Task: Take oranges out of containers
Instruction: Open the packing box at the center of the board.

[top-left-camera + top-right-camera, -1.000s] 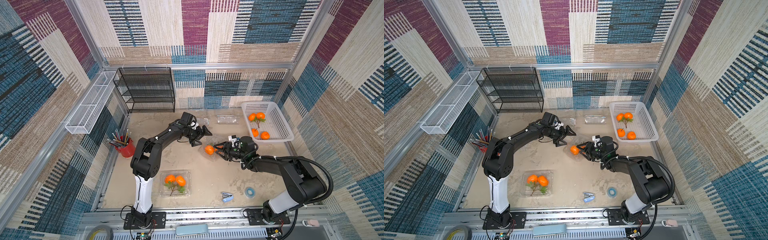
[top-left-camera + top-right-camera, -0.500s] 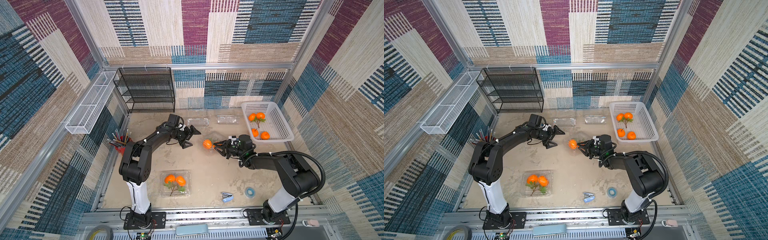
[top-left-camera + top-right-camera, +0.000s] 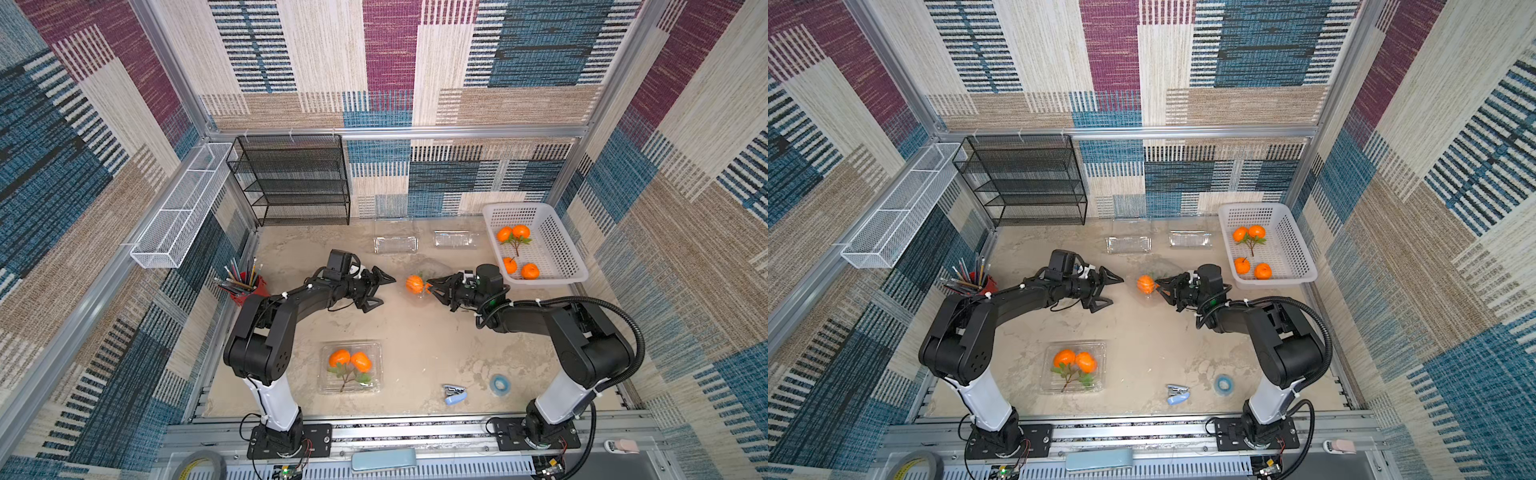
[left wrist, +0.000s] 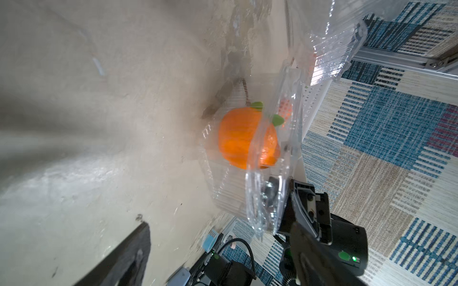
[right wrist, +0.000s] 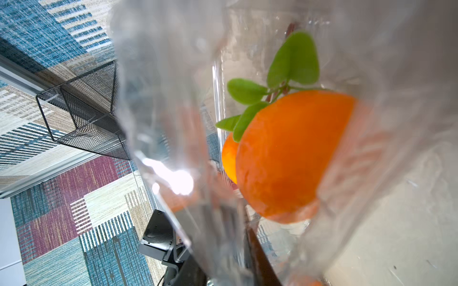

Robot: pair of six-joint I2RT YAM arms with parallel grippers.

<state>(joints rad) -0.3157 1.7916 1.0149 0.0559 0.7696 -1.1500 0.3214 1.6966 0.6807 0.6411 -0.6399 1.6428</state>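
Resting inside an opened clear container (image 4: 228, 193) at the middle of the counter (image 3: 415, 332) is a leafy pair of oranges (image 3: 414, 283). The right fingers (image 3: 442, 281) are clenched on its rim. The left fingers (image 3: 384, 279) are spread wide just beside it, grasping nothing. Another pair (image 3: 350, 361) lies in a shut container (image 3: 332, 386) near the front edge. Four more fruits (image 3: 520, 232) sit in the white basket (image 3: 557, 232) at the back right corner.
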